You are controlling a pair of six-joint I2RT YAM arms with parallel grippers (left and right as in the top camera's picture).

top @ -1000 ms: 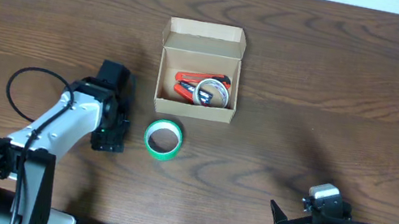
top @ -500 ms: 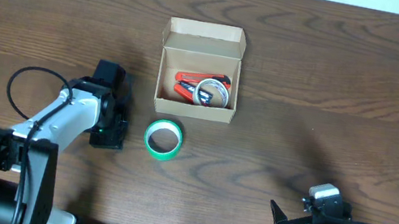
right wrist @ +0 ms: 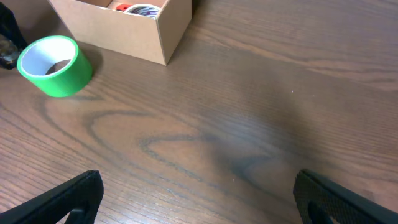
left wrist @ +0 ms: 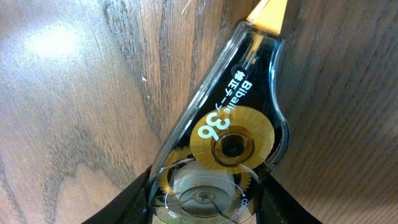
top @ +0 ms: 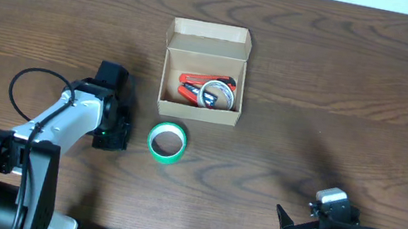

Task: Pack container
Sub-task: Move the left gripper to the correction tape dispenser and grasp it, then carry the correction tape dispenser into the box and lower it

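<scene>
The container (top: pixel 197 112) is an open tan cardboard box at mid table with its flap lid standing at the back. It holds a red-and-black tool (top: pixel 192 85) and a clear tape roll (top: pixel 217 94). A green tape roll (top: pixel 167 141) lies just in front of the box. My left gripper (top: pixel 111 134) is down at the table to the left of the green roll. Its fingers (left wrist: pixel 208 208) press both sides of a clear black-and-yellow correction tape dispenser (left wrist: pixel 227 134). My right gripper (right wrist: pixel 199 193) is open and empty at the front right.
The right wrist view shows the box corner (right wrist: pixel 134 31) and the green tape roll (right wrist: pixel 55 65) far to the left of the open jaws. A black cable (top: pixel 19 90) loops beside the left arm.
The left gripper has barely moved at the table. The right arm, box and green roll have not moved.
</scene>
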